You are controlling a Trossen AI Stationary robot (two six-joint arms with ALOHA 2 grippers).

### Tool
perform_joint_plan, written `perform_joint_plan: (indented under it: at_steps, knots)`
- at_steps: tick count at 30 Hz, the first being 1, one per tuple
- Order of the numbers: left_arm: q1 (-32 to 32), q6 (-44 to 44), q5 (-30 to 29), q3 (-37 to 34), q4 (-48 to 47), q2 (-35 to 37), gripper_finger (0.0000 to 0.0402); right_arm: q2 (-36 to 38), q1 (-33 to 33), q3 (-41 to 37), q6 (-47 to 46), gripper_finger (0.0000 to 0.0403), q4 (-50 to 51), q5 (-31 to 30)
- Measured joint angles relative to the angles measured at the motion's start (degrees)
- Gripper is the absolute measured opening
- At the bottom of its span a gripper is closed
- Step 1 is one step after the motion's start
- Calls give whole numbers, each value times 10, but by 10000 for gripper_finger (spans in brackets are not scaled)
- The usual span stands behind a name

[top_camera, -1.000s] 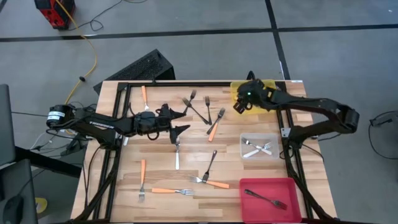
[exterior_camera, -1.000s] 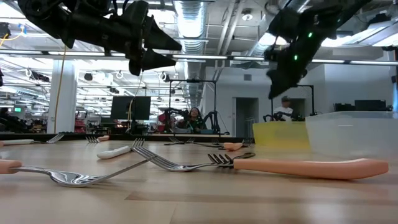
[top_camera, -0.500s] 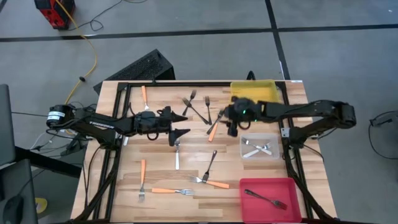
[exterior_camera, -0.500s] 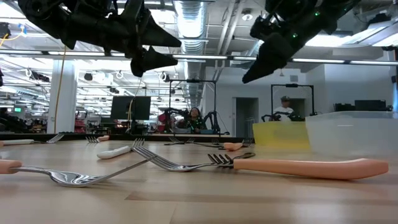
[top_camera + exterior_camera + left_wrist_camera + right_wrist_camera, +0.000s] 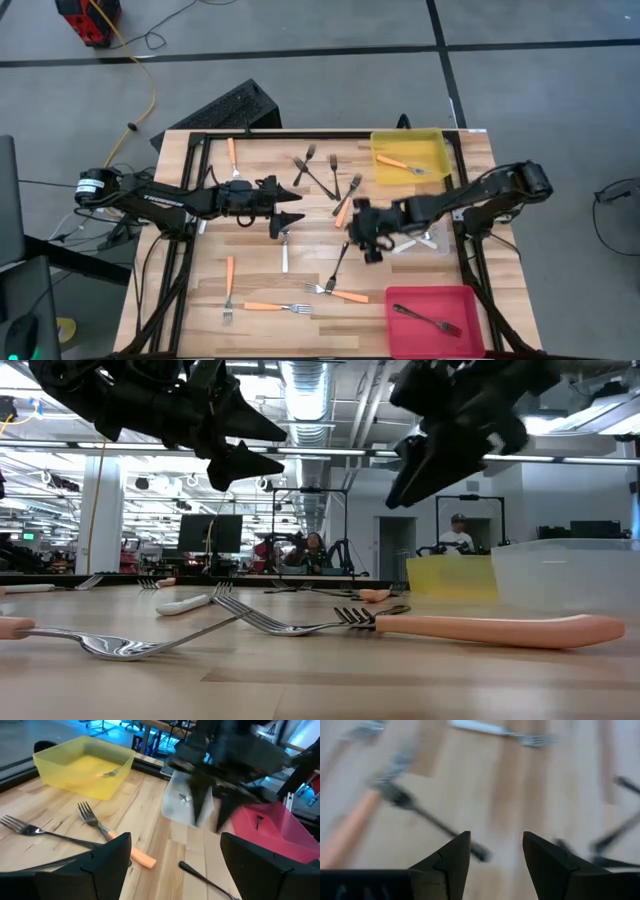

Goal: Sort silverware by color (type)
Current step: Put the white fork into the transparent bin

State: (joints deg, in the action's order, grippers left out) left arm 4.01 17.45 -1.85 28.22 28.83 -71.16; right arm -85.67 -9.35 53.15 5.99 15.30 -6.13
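Over the middle of the desk (image 5: 200,300) hangs the right tool (image 5: 366,246), its two fingers apart and holding nothing. It is just above a dark fork (image 5: 338,266). The left tool (image 5: 291,215) waits over the left half of the desk, spread wide and empty, near a white fork (image 5: 285,250). Forks lie all over the wood: orange-handled forks (image 5: 275,307) near the front, dark ones at the back. One orange fork sits in the yellow bin (image 5: 382,165), white forks in the clear bin (image 5: 438,245), and a dark fork in the red bin (image 5: 405,325).
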Motion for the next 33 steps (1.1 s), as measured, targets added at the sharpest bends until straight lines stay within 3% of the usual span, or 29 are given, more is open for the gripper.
perform_joint_plan:
  at_steps: [8, 14, 23, 33]
  knots:
    - [0, 4, -32, 0, 0, 0, 290, -76, -84, 45, -105, 204, 12, -39]
    - [-2, 23, -31, 0, -1, 0, 290, -141, -124, 124, -173, 194, 93, -45]
    - [-2, 23, -30, 0, -9, 0, 290, -221, -155, 261, -236, 195, 259, -43]
    - [-2, 43, 17, 0, -15, 0, 290, -227, -157, 285, -284, 214, 248, -45]
